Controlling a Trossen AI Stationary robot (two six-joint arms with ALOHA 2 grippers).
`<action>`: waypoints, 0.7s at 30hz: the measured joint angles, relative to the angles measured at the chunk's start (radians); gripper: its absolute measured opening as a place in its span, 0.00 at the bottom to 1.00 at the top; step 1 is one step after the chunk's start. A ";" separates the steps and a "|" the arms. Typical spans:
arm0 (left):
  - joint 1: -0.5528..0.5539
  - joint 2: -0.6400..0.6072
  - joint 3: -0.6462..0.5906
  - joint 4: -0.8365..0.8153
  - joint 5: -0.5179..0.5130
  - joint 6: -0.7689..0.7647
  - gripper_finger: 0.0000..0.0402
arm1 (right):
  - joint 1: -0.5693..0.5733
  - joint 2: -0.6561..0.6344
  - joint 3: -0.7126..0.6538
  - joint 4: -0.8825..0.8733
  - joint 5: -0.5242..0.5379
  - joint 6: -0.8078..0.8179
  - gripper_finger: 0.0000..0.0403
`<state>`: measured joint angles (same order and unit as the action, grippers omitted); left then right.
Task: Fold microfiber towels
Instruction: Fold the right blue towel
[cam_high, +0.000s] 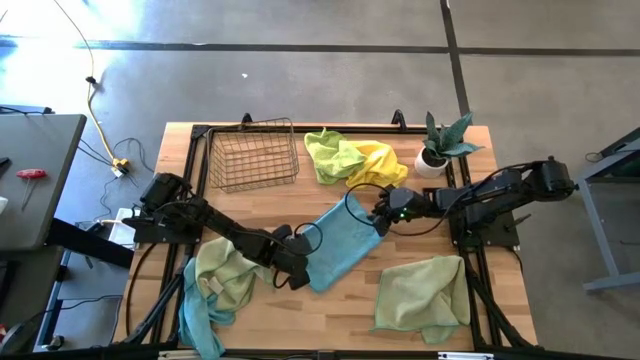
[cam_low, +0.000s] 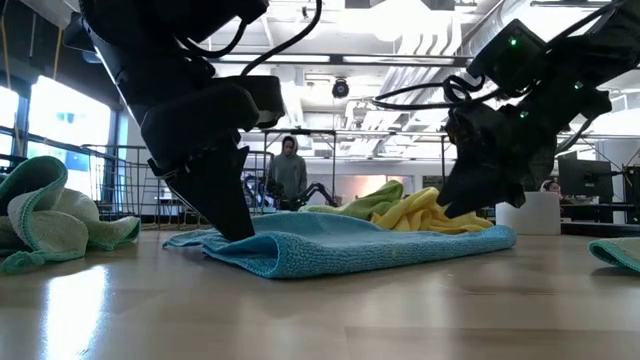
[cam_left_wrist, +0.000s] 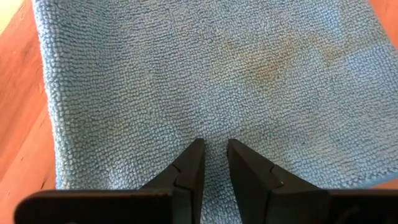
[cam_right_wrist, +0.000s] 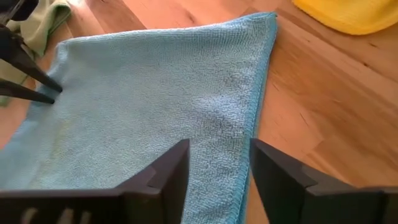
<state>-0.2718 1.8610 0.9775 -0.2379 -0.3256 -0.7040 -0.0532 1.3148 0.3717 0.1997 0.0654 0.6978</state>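
Observation:
A light blue towel (cam_high: 345, 240) lies flat on the wooden table's middle, running from near left to far right. My left gripper (cam_high: 300, 272) stands on its near-left end, fingers (cam_left_wrist: 193, 163) a narrow gap apart. My right gripper (cam_right_wrist: 219, 144) is open over the towel's far-right end, its fingers on either side of a short edge (cam_right_wrist: 261, 93). A lime green and a yellow towel (cam_high: 352, 160) lie bunched at the far edge. A sage towel (cam_high: 425, 295) lies near right, and crumpled sage and teal towels (cam_high: 215, 285) near left. My left gripper sets both fingertips (cam_low: 235, 232) down on the blue towel's top face (cam_left_wrist: 214, 127), a little inside its near-left end. The fingers slant down from the table's left. No cloth stands between them, and the towel stays flat on the table. My right gripper: whether it touches the towel cannot be told.
A wire basket (cam_high: 253, 155) stands at the far left of the table. A potted plant in a white pot (cam_high: 438, 152) stands at the far right. Bare wood shows between the blue towel and the sage towel near right. A person (cam_low: 290, 170) stands in the room behind.

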 joint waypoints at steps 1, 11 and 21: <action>0.000 0.000 0.000 0.000 0.000 0.000 0.15 | 0.000 0.000 0.000 0.000 -0.002 0.003 0.44; -0.002 0.000 0.000 0.002 0.000 0.000 0.15 | 0.000 0.028 0.000 0.001 0.002 0.129 0.61; -0.002 0.000 0.000 0.003 0.000 0.000 0.15 | -0.001 0.151 0.002 0.087 0.013 0.126 0.61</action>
<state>-0.2737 1.8614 0.9774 -0.2352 -0.3260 -0.7036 -0.0544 1.4659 0.3733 0.2867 0.0787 0.8238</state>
